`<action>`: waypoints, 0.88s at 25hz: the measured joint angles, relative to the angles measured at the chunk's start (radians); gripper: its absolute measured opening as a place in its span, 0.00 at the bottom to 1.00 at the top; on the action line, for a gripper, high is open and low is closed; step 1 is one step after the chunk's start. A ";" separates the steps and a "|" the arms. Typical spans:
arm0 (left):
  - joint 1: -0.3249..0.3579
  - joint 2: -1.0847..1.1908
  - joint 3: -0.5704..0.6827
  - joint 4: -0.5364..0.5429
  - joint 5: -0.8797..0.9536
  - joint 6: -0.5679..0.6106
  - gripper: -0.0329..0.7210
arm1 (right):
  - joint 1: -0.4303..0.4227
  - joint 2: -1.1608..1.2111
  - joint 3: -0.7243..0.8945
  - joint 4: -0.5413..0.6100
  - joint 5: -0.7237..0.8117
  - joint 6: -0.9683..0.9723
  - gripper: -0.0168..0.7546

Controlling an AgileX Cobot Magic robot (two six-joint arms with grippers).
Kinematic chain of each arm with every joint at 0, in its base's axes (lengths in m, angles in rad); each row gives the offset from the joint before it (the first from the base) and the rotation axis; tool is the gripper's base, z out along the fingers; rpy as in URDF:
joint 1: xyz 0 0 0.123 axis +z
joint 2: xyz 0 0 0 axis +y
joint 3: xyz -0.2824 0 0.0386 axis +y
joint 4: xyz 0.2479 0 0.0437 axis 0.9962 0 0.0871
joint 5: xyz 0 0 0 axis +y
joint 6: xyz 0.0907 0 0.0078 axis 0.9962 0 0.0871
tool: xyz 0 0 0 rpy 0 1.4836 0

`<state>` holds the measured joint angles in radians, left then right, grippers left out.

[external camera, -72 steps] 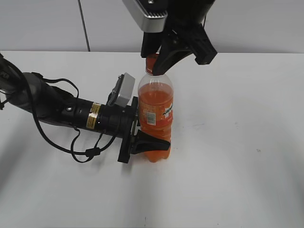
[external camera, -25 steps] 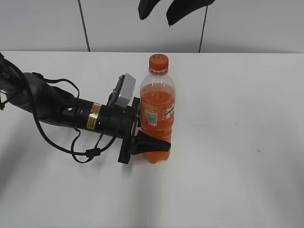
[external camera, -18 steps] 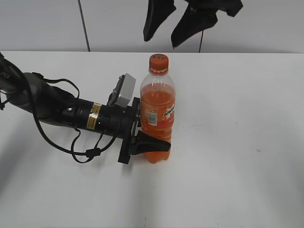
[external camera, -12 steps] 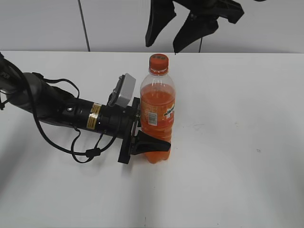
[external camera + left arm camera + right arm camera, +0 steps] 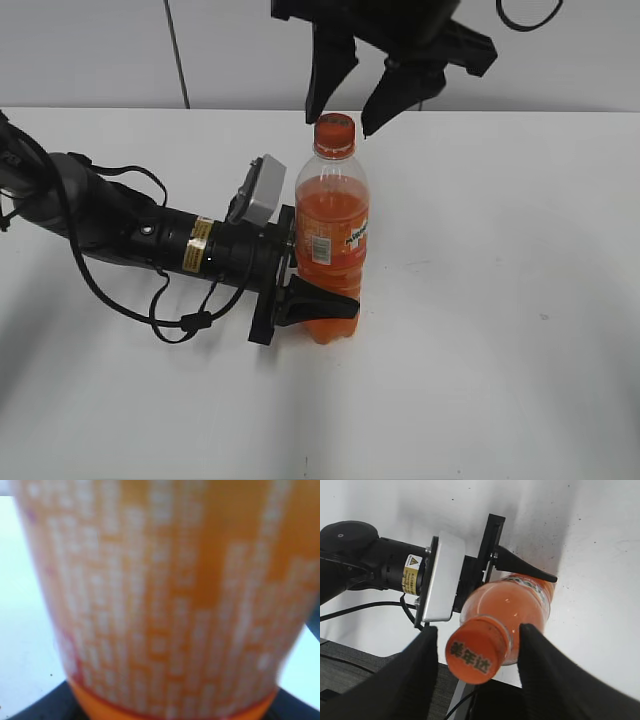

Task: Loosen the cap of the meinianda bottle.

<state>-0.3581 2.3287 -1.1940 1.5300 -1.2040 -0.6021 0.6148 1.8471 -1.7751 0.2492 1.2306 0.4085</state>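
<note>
The meinianda bottle point(image 5: 330, 250) stands upright on the white table, full of orange drink, with an orange label. Its orange-red cap point(image 5: 334, 131) is on the neck. My left gripper point(image 5: 318, 303) lies low on the table and is shut on the bottle's lower body; the left wrist view is filled by the blurred label point(image 5: 165, 595). My right gripper point(image 5: 343, 118) hangs above, open, its two black fingers on either side of the cap without touching. In the right wrist view the cap point(image 5: 476, 655) sits between the spread fingers point(image 5: 475, 660).
The left arm point(image 5: 130, 235) with its cables stretches across the table's left half. A grey wall stands behind the table point(image 5: 520, 300).
My right gripper let go of the cap, rose above the bottle, and has come back down, open, so its fingers straddle the cap. The left gripper and bottle have not moved.
</note>
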 joint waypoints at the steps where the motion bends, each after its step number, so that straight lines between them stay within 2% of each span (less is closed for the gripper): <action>1: 0.000 0.000 0.000 0.000 0.000 0.000 0.58 | 0.000 0.005 0.000 0.000 0.000 0.001 0.52; 14: 0.000 0.000 0.000 0.000 0.000 0.000 0.58 | 0.000 0.026 0.000 0.002 -0.001 0.007 0.52; 22: -0.001 0.000 0.000 -0.001 0.000 -0.002 0.58 | 0.000 0.026 0.000 0.005 -0.004 0.007 0.41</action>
<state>-0.3590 2.3287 -1.1940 1.5289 -1.2040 -0.6044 0.6148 1.8735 -1.7751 0.2540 1.2269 0.4158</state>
